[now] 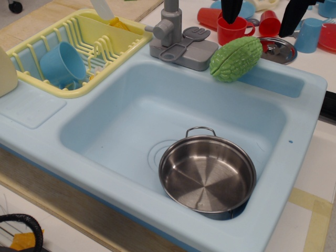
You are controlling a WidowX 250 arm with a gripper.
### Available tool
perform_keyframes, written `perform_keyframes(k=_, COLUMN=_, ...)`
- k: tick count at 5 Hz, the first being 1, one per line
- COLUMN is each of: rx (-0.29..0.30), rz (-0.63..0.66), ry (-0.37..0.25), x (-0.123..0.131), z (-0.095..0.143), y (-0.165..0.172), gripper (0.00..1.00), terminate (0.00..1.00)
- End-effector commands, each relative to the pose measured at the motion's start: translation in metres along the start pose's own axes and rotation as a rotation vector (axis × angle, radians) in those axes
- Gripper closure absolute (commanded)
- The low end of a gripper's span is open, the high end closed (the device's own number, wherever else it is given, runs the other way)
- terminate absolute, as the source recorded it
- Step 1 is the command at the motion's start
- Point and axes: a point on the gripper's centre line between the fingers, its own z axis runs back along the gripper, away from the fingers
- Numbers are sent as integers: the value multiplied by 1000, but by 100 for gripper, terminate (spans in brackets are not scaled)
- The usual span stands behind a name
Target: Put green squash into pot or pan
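Observation:
The green squash (236, 59) is bumpy and oval, and lies tilted on the back rim of the light blue sink (294, 157), to the right of the faucet. The shiny steel pan (207, 176) stands empty in the front right of the sink basin, one loop handle toward the back. My gripper (258, 25) is at the top edge, above and just behind the squash. Its two black fingers (230, 11) are spread wide and hold nothing. The upper part of the gripper is cut off by the frame.
A grey faucet (176, 37) stands on the back rim left of the squash. A yellow dish rack (79, 50) holding a blue cup (62, 64) is at the left. Red cups (233, 30), blue cups (308, 34) and a flat metal lid (277, 50) sit behind the sink.

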Motion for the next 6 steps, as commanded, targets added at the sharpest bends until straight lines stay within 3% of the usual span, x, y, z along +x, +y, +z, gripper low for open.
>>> perform_keyframes(k=1, rx=0, rz=0, ry=0, x=0, z=0, y=0, gripper=0, terminate=0)
perform_keyframes(k=6, rx=-42, rz=-2, ry=-12, x=22, z=-40, y=15, gripper=0, terminate=0)
